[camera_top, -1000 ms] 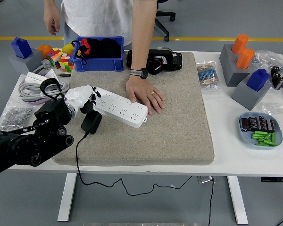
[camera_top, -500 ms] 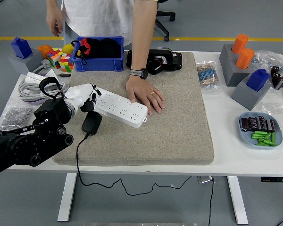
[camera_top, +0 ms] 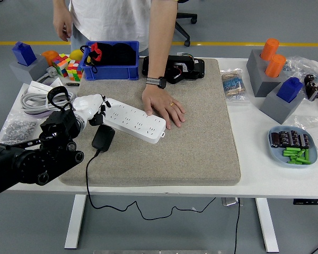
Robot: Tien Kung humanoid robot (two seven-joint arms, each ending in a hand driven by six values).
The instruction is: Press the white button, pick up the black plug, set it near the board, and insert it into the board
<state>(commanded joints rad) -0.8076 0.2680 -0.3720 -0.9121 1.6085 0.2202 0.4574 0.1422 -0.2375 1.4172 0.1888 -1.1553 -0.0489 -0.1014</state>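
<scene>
Plug (camera_top: 103, 137) lies flat on the grey mat (camera_top: 201, 153), just beside the near side of the white board (camera_top: 133, 121) at its left end, with its cord trailing off the table edge, so pickup, placing and insertion all look undone. Left hand (camera_top: 91, 108) sits at the board's left end with fingers curled toward it and holding nothing, which suggests the button press is the step in hand; I cannot make out the button itself. Across the table, a person's hand (camera_top: 163, 107) lies flat on the mat, touching the board's far edge.
</scene>
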